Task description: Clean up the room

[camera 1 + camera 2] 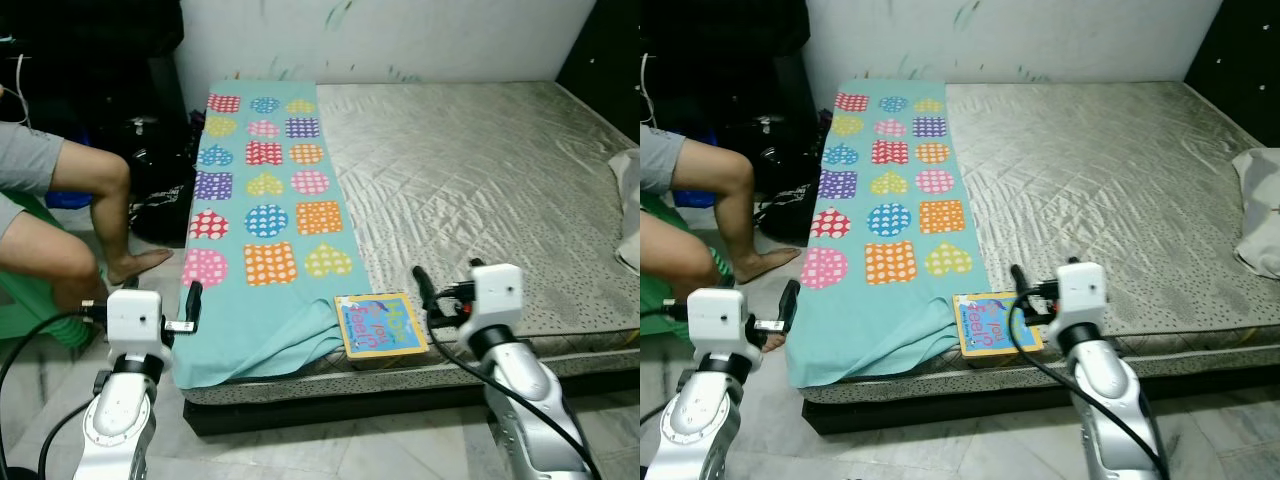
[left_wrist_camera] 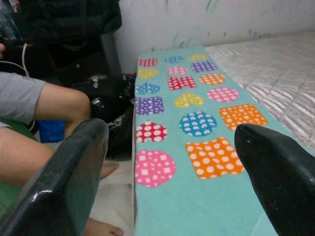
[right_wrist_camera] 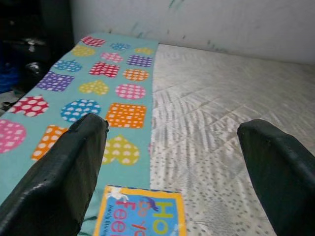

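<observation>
Grey quilted fabric covers a bare mattress (image 1: 480, 170) that is seen from above, low to the floor against a white wall. A turquoise blanket (image 1: 262, 215) printed with dotted hearts, circles and squares is spread along the mattress's left side, and its near corner is rumpled and hangs over the edge. A children's book (image 1: 379, 324) with a yellow border is seen lying flat at the near edge of the mattress, touching the blanket's corner. A pale pillow (image 1: 1262, 210) is partly seen at the far right.

The right gripper (image 3: 172, 162) is held well above the book, fingers spread wide apart, with nothing between them. The left gripper (image 2: 170, 177) is held over the blanket's left edge, also wide open and empty.

A person's bare legs (image 1: 75, 235) are seen to the left, beside dark bags (image 1: 165, 190) on the floor.

The tidying is judged to be at an early stage: nothing has been lifted, the book is still to be picked up, and the blanket is still to be straightened or folded.
</observation>
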Controlling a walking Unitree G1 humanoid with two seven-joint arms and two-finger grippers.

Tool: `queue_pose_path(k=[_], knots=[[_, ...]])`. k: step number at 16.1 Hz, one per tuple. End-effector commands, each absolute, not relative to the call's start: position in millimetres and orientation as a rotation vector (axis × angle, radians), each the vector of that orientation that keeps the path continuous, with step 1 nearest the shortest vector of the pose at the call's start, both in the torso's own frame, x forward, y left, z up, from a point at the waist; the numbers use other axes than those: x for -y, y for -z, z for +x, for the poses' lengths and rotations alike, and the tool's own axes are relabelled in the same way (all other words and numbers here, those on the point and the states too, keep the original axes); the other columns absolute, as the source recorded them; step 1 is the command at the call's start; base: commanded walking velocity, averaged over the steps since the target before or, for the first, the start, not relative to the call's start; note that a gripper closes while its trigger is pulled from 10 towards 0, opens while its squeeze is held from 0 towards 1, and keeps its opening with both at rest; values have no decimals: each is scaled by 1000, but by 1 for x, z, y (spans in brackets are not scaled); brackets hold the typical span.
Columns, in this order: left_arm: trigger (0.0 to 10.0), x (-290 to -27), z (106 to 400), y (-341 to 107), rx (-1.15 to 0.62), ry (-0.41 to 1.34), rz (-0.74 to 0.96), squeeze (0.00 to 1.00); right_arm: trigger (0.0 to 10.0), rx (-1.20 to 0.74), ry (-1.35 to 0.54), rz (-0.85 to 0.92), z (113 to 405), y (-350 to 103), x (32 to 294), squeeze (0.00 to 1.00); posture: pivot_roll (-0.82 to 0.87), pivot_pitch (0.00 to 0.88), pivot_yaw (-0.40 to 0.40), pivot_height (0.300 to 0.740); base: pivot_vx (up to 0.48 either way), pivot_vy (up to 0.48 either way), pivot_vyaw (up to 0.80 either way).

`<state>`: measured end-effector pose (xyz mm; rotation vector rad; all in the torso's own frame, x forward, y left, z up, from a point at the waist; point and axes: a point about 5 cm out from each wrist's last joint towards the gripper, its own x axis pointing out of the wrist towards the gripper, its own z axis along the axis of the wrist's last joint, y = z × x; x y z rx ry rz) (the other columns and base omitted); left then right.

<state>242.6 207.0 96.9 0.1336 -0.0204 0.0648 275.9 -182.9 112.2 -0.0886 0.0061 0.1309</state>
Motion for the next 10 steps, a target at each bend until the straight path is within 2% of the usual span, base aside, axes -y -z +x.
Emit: queue_pose_path(k=[1,6,10], knots=[[10000,-206,242,-100,36,-66,132,0,10000,13,-140,-91,275,-118,182,0,-65,75,-54,740,0,0,0],[10000,-201,246,-102,47,-51,122,0,10000,34,-178,-86,280,-122,169,0,-61,77,-60,740,0,0,733],[10000,-197,246,-103,58,-29,101,0,10000,31,-186,-81,281,-122,167,0,-62,81,-66,740,0,0,0]])
